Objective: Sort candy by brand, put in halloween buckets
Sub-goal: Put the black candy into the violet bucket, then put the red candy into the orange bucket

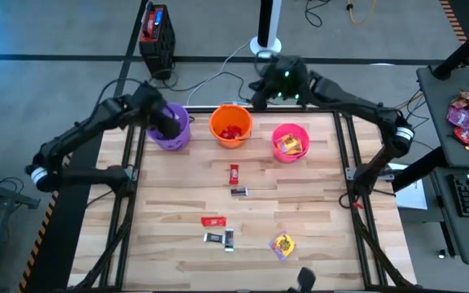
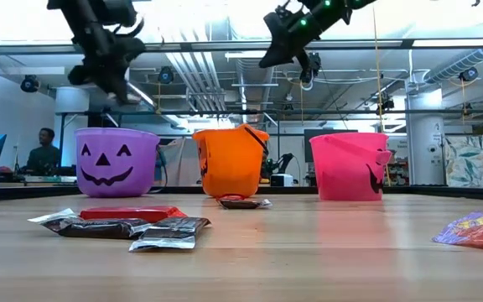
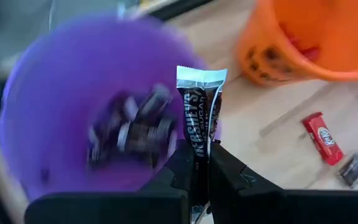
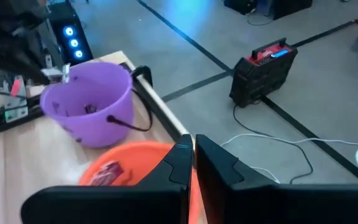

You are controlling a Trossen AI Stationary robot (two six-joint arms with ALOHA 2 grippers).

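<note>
The left gripper (image 3: 199, 163) had its jaws clamped on a dark Hershey's bar (image 3: 199, 118), held upright above the purple bucket (image 1: 172, 130) at the upper left of the counter (image 1: 169, 244). The right gripper (image 4: 192, 163) hung with jaws together, seemingly empty, above the counter's top edge beside the orange bucket (image 1: 231, 125). The pink bucket (image 1: 290, 142) stood to the right. Red bars (image 1: 213, 220), dark bars (image 1: 219, 238) and a yellow packet (image 1: 283, 245) lay loose at centre and lower centre.
</note>
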